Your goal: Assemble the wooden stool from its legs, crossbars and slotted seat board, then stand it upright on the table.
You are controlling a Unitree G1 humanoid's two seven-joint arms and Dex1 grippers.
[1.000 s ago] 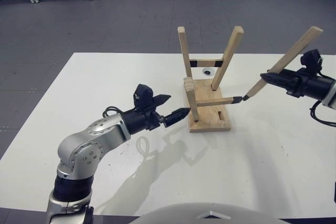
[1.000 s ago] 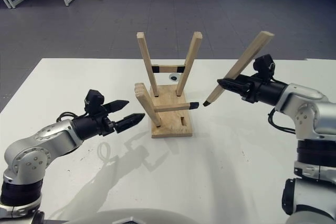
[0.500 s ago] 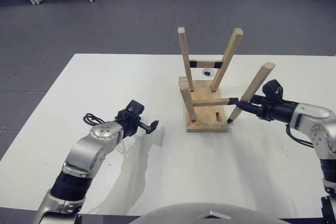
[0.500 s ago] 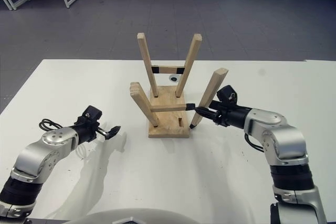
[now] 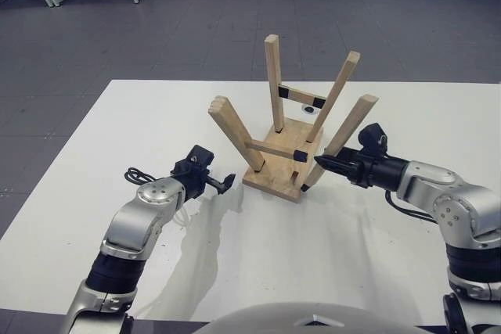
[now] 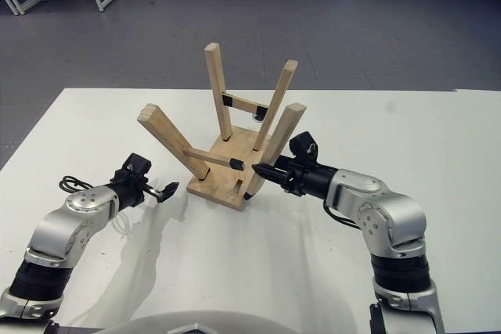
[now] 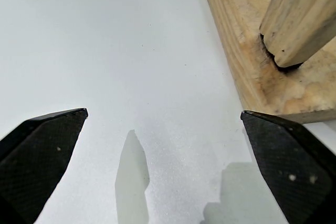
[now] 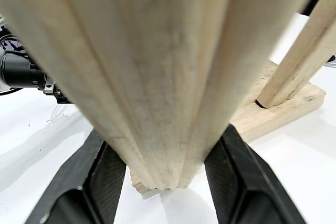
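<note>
Seat board (image 5: 275, 180) lies underside-up on the surface (image 5: 156, 115) in the head views, with three legs (image 5: 275, 84) seated in it. The right gripper (image 5: 319, 162) clamps the fourth leg (image 5: 351, 124), its long axis steeply tilted and its lower end at the board's near right corner. The left gripper (image 5: 227, 183) hangs just beside the board's left edge.

Left wrist view: jaws spread, nothing held, board edge ahead.

Right wrist view: fingers (image 8: 89, 182) pinch the leg. The remaining slot is judged to lie just beyond its end.
</note>
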